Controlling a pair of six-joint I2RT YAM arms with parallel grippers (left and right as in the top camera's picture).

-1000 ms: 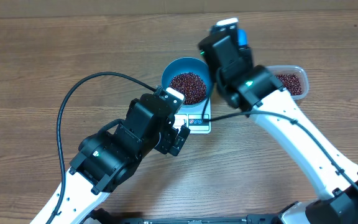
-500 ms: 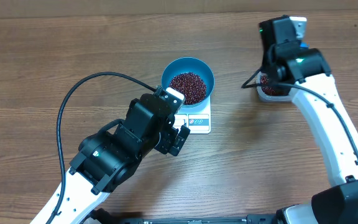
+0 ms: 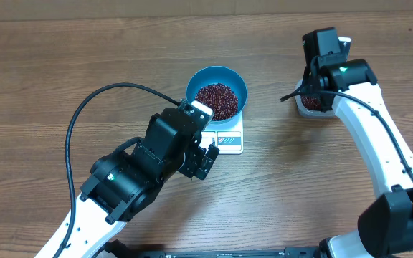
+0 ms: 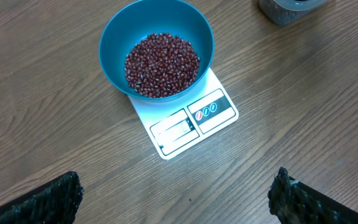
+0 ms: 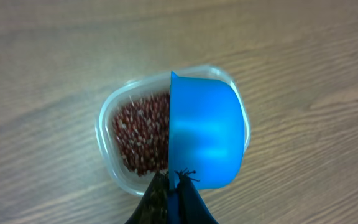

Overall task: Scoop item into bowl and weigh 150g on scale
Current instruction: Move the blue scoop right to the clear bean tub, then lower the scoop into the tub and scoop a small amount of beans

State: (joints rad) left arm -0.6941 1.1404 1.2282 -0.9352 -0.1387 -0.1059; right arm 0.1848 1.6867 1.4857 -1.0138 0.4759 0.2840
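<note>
Overhead, the right arm has left the bowl (image 3: 217, 72), where it hung a second ago, and swung to the tub (image 5: 104, 149) at the far right. Its end effector (image 5: 173, 186) is clamped tight on the scoop (image 5: 204, 134), which sits over the tub's right half; whether the scoop is loaded cannot be told. The bowl, with its heap of beans (image 3: 217, 100), rests on the scale (image 3: 228, 140) at mid-tabletop. That suggests one pour has landed and another scoop is coming. The display is too small to read. The left end effector (image 4: 173, 202) has not moved: spread wide, empty, just near of the scale.
</note>
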